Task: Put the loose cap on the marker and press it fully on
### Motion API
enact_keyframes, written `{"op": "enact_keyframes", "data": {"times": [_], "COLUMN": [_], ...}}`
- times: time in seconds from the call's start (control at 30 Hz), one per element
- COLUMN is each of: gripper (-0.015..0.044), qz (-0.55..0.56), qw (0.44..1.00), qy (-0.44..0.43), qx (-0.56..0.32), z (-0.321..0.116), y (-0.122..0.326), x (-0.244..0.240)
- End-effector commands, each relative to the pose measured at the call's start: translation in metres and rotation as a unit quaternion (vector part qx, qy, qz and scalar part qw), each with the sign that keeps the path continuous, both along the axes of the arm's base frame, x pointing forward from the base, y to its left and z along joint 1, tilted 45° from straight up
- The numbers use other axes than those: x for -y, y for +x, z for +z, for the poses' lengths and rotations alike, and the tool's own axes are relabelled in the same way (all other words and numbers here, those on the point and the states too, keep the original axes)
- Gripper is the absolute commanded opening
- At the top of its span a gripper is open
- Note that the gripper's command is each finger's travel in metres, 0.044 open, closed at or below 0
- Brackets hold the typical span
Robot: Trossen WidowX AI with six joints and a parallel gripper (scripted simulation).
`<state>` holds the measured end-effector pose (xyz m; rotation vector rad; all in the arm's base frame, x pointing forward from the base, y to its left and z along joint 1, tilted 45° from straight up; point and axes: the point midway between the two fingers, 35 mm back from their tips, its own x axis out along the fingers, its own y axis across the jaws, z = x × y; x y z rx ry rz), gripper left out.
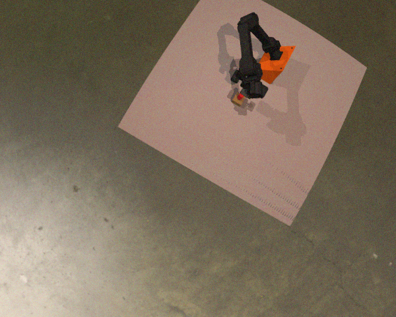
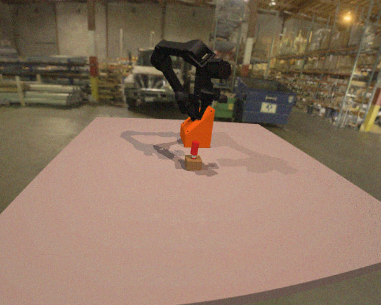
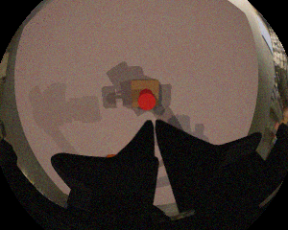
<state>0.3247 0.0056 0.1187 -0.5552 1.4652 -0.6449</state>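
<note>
Red cap (image 2: 194, 148) seated on marker in holder block (image 2: 193, 162); gripper (image 2: 194, 115) raised above, jaws closed, nothing held

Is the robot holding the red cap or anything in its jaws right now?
No, nothing. The gripper is shut and empty, raised above the red cap, which sits on the marker in the holder block.

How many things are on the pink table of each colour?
Red: 1, the cap on the marker
Brown: 1, the holder block
Orange: 1, the arm's base
Black: 1, the arm with its gripper
Total: 4
</note>
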Motion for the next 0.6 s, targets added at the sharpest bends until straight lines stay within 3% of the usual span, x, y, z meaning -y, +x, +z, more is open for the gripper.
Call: {"op": "enact_keyframes", "data": {"times": [0.0,0.43,0.57], "gripper": [0.0079,0.042,0.044], "qz": [-0.007,-0.007,-0.007], "qw": [1.0,1.0,1.0], "qy": [0.0,0.0,0.0], "qx": [-0.005,-0.005,-0.005], "z": [0.0011,0.0011,0.0011], "y": [-0.0018,-0.0018,-0.0018], "x": [-0.0002,-0.0002,-0.0002]}}
